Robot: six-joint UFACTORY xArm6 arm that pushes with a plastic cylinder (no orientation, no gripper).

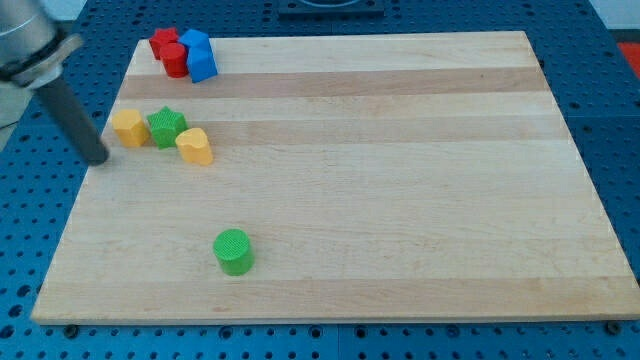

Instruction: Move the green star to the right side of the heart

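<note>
**Tip moving, left of the yellow-and-green row**

You have my tip (pixel 97 158) moving low over the bench (pixel 400 200) near its left edge, just left of the yellow hexagon (pixel 128 128) and apart from it. There is no hand on this arm, only the dark rod, so there is nothing to spread or pinch.

The green star (pixel 166 127) sits in the middle of a short row: the yellow hexagon touches it on its left, and the yellow heart (pixel 195 146) lies against its right side, a little nearer to you. So you see the star on the left of the heart, with the tip further left again, beyond the hexagon.

At the far left corner of the bench you find a tight cluster: two red blocks (pixel 168 50), shapes hard to tell, and two blue blocks (pixel 199 57) pressed against their right side.

A green cylinder (pixel 233 251) stands alone nearer to you, well apart from the row and from the tip.
</note>
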